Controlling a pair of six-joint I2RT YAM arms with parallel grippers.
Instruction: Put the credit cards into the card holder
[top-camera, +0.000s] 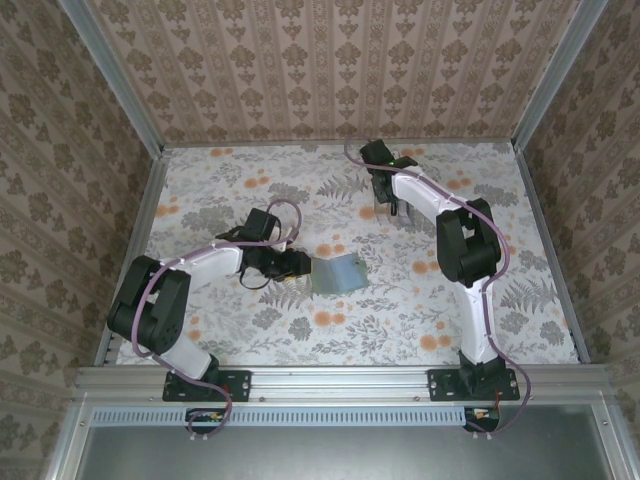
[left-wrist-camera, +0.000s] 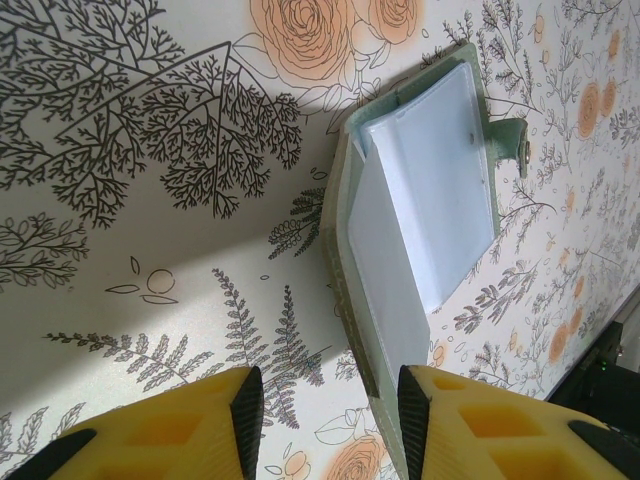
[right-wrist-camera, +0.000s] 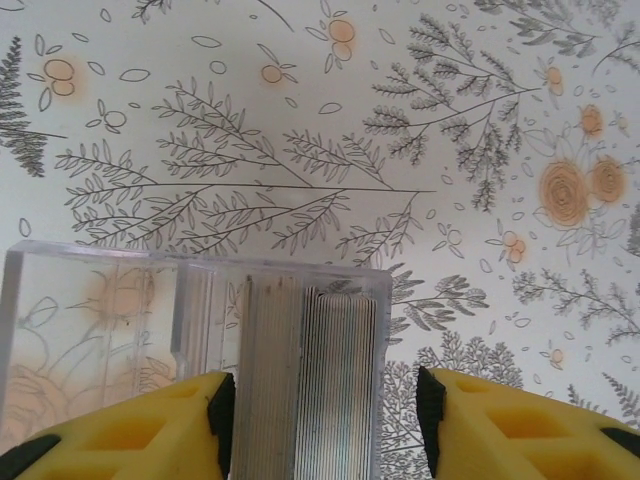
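Observation:
The card holder (top-camera: 337, 272) lies open on the floral table, grey-green outside and pale blue-grey inside (left-wrist-camera: 430, 180). My left gripper (top-camera: 303, 266) is at its left edge, jaws open. In the left wrist view the holder's near flap runs down between the jaws (left-wrist-camera: 330, 400), close beside the right finger (left-wrist-camera: 412, 410), with a wide gap to the left finger. The credit cards (right-wrist-camera: 310, 370) stand on edge as a tight stack in a clear plastic box (right-wrist-camera: 100, 330). My right gripper (top-camera: 386, 208) straddles that stack (right-wrist-camera: 325, 410), open. Its left pad sits at the stack's side, and its right pad is apart from the box wall.
The table (top-camera: 450, 300) carries a floral cloth and is fenced by aluminium rails and patterned walls. The clear box's left compartment holds no cards. Open cloth lies between the two grippers and along the right side.

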